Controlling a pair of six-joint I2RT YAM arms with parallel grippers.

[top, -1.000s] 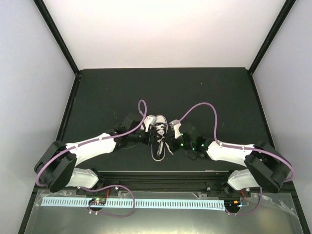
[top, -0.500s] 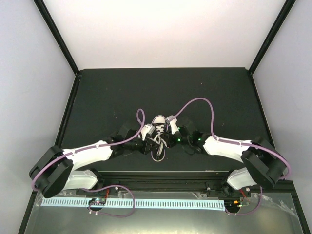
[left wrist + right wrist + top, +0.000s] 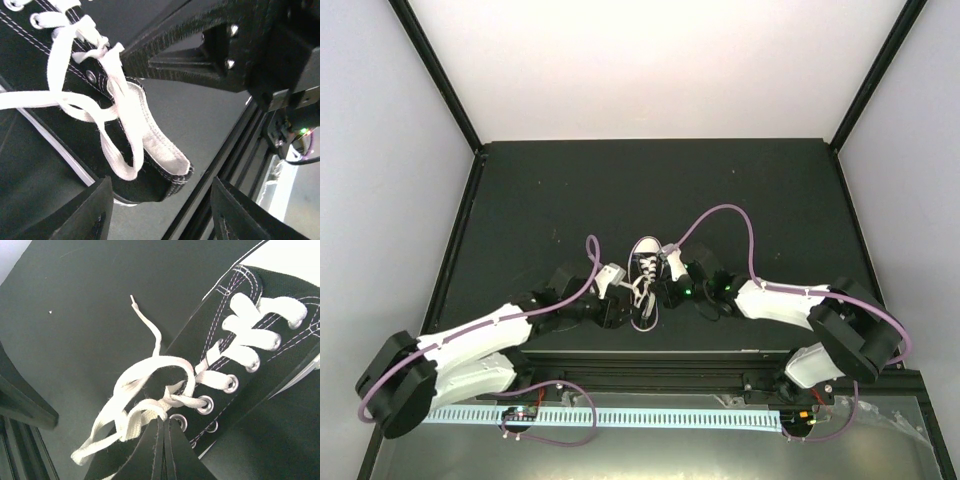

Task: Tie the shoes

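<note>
Sneaker (image 3: 647,268) at near middle of table (image 3: 520,200), toe away, laces (image 3: 145,370) loosely knotted. On left: left gripper (image 3: 160,212) half parted, empty, just beside heel. On right: right gripper (image 3: 163,450) closed tight, seemingly pinching laces at the knot.
</note>
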